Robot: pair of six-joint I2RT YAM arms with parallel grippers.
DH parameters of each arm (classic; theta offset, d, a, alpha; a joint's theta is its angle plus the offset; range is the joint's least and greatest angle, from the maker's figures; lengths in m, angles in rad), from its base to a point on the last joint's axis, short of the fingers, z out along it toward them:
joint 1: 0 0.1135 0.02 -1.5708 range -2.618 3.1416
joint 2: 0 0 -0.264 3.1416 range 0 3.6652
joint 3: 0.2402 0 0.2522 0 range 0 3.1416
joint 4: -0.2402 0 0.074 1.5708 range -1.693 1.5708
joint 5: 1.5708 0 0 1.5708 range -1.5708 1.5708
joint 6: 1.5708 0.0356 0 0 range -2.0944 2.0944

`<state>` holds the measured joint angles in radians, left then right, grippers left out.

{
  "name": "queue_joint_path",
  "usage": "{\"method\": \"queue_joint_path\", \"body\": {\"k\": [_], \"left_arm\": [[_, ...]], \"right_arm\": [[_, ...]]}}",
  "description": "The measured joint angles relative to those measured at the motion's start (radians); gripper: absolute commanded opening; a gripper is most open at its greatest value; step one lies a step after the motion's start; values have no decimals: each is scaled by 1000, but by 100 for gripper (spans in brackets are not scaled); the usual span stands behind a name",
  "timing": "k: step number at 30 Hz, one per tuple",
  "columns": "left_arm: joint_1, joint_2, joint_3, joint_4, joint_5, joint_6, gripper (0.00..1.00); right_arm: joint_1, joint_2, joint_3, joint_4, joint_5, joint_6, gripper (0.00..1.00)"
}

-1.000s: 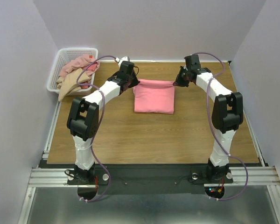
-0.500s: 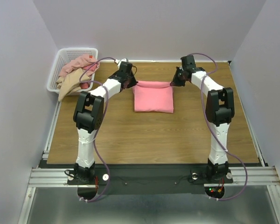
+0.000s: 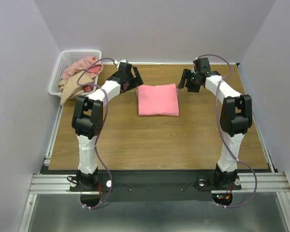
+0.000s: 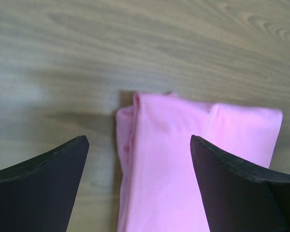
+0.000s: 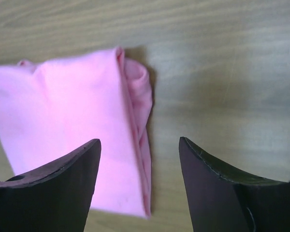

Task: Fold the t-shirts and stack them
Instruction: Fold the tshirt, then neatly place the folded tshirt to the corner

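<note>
left hand (image 3: 134, 79) gaped wide, held nothing, at 10 o'clock corner of folded pink t-shirt (image 3: 158, 99) | right hand (image 3: 183, 82) stood open, empty, at 2 o'clock corner | t-shirt lay on worktop (image 3: 150, 142)

Salmon-pink t-shirt (image 3: 158, 99), brown wood-grain table (image 3: 135, 140) (white lattice basket (image 3: 57, 75))

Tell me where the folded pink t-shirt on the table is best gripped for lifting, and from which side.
Probably its two far corners, one per arm, from above. The folded pink t-shirt lies flat, but its layered side edges bulge there, giving something to pinch; the open left gripper and right gripper hover over them.
</note>
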<state>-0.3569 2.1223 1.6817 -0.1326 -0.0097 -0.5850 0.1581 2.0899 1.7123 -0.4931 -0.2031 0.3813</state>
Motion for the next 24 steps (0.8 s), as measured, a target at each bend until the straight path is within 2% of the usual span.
{"method": "queue_joint_path", "body": {"k": [4,7,16,21,24], "left_arm": [[-8,-181,-224,29,3,-7,98],[-24,-387,-465,56,2,-31,98],[-135,-924,-996,71,-24,-142,99],[-134,-1098,-1092,-26,-76,-197,99],[-134,-1169,-1098,-64,-99,-219,99]], "right_arm": [[0,-98,-86,5,-29,-29,72],[10,-139,-160,11,-40,-53,73],[99,-53,-201,6,0,-80,71],[120,-11,-174,10,30,-78,63],[120,1,-166,13,54,-71,49]]}}
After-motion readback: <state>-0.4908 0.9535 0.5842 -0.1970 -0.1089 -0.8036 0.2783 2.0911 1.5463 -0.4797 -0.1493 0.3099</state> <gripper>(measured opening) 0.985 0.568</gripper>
